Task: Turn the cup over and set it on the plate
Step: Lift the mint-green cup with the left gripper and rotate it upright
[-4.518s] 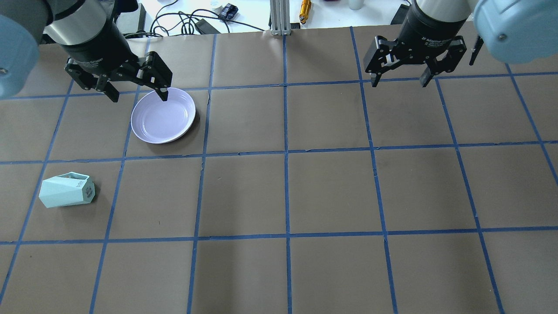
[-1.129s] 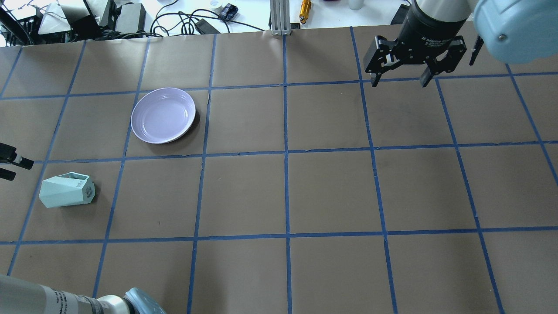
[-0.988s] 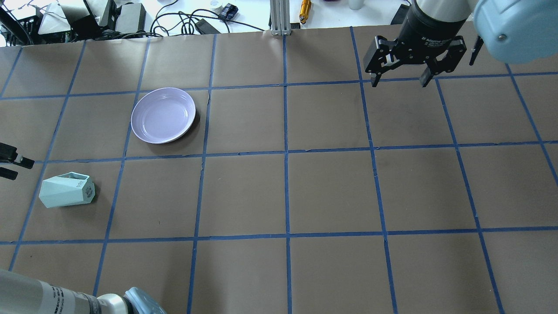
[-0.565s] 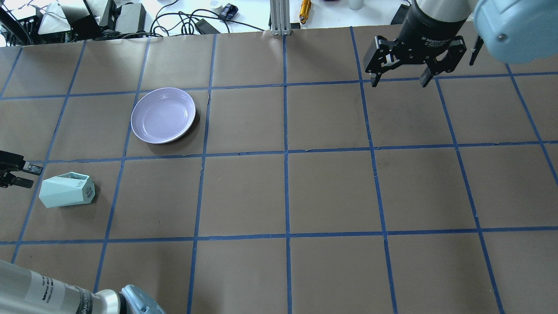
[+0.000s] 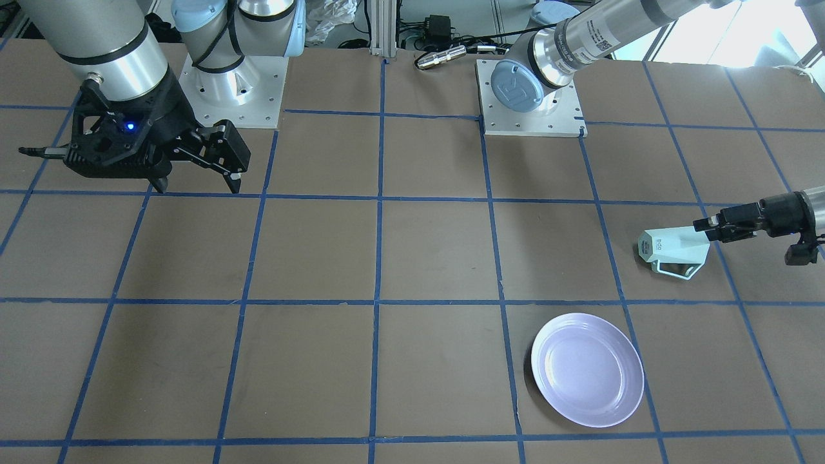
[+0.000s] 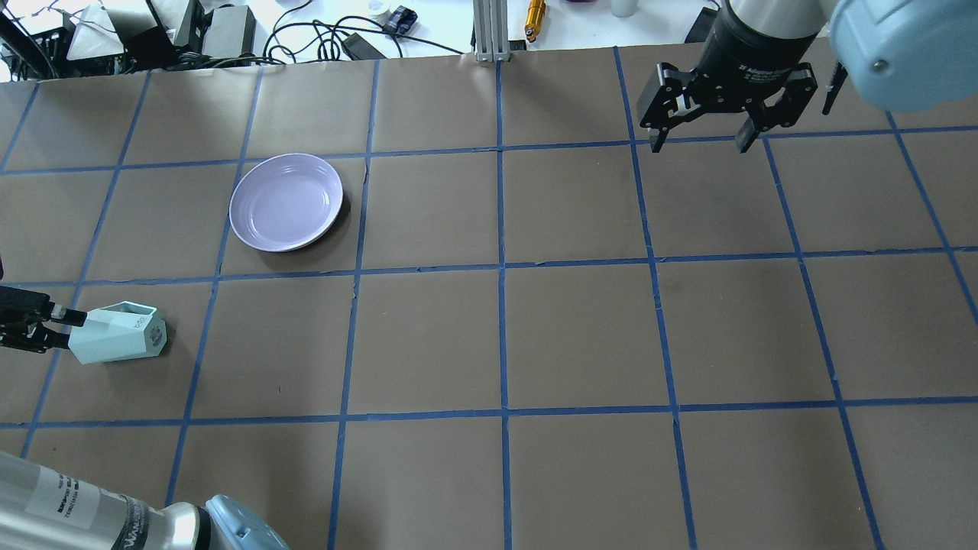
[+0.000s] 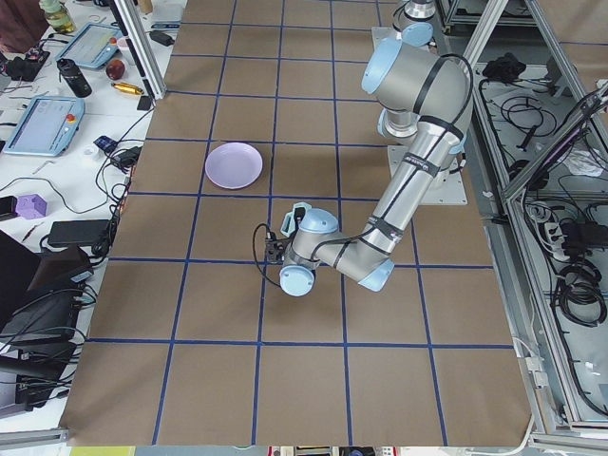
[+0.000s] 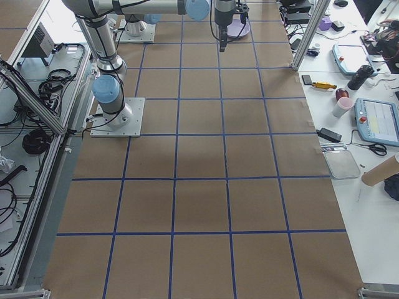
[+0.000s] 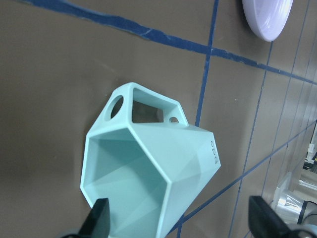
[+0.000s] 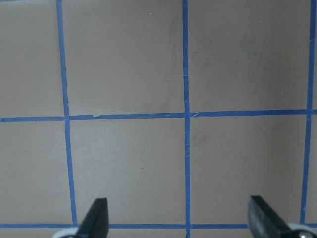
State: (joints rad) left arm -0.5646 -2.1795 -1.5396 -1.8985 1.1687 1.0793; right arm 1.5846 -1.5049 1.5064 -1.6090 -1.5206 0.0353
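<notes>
A few seconds before, the left end effector (image 6: pixel 63 328) hung over the far edge of the plate (image 6: pixel 286 202). A second ago it was off at the side of the bench (image 6: pixel 581 336), close to the cup (image 6: pixel 118 340). Now it had come in low from the robot's left, and its tips were right at the cup's mouth. Its jaws were wide apart and held nothing. In the left wrist view one of its fingers (image 9: pixel 99 220) sat in front of the rim and the other stood out past the cup's side. I cannot tell if any finger touched the cup. The cup and the plate had not moved. The right end effector (image 6: pixel 697 143) had stayed up over the far right part of the bench, jaws wide and empty.

The bench was covered in brown paper, cut into big squares by blue tape (image 6: pixel 500 336). Past its far edge lay black cables (image 6: pixel 321 34) and a metal post (image 6: pixel 489 30).

The cup lay on its side near the robot's left edge of the bench. Its long way ran left to right across the bench. Its mouth faced the robot's left, its base with dark letters faced the middle, and its handle pointed away from the robot. The plate sat flat in the next square, farther from the robot.
</notes>
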